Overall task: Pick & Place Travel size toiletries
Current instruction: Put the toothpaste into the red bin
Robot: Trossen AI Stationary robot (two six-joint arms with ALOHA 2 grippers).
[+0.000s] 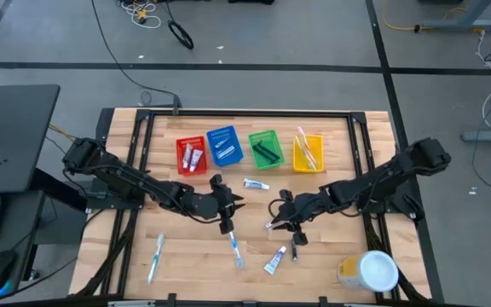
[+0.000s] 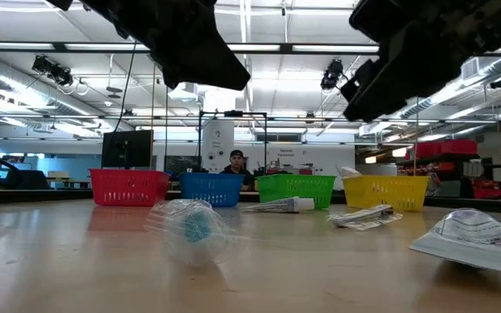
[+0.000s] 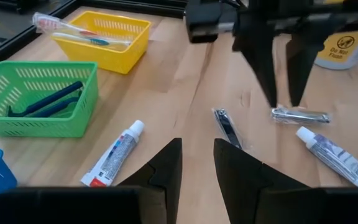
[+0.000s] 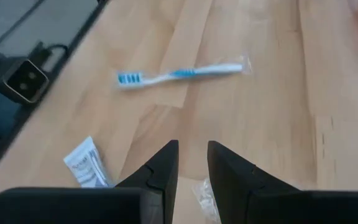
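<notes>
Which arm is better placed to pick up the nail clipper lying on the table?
The right. Its gripper hangs close over the nail clipper, fingers pointing down beside it. The left gripper sits farther away across the table.

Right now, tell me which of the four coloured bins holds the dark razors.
The green bin, third from the left in the row, between the blue bin and yellow bin. It alone holds dark slim razors.

Lighting: bright, even, from ceiling strip lights (image 2: pixel 259 45) in the low view. Shadows: soft and faint beneath each tool on the surface (image 1: pixel 186 256). Glare: mild sheen on the surface. Focus: wrapped toothbrush (image 2: pixel 190 228) nearest the low camera blurred; the wrist views' dark fingers (image 4: pixel 160 168) soft.
</notes>
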